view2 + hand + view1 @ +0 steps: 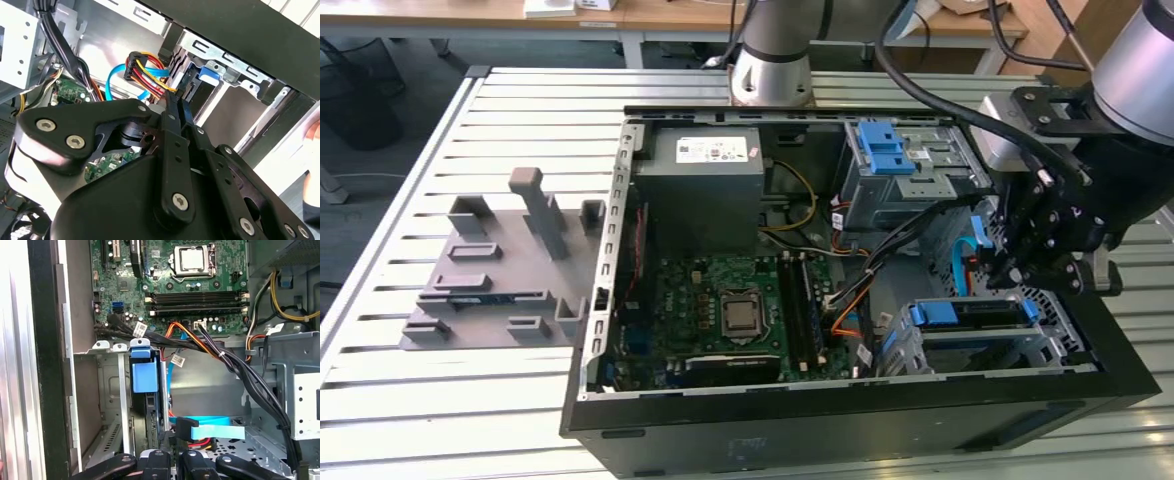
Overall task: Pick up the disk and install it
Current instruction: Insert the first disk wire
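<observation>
One disk [146, 385] is sitting in its bay as I am hovering; my jaws are shut, and nearby cables [235, 365] risk snagging.

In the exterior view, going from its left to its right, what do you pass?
Grey fixture plate → power-supply box → processor socket → blue-latched drive bay → gripper, above the disk.
</observation>
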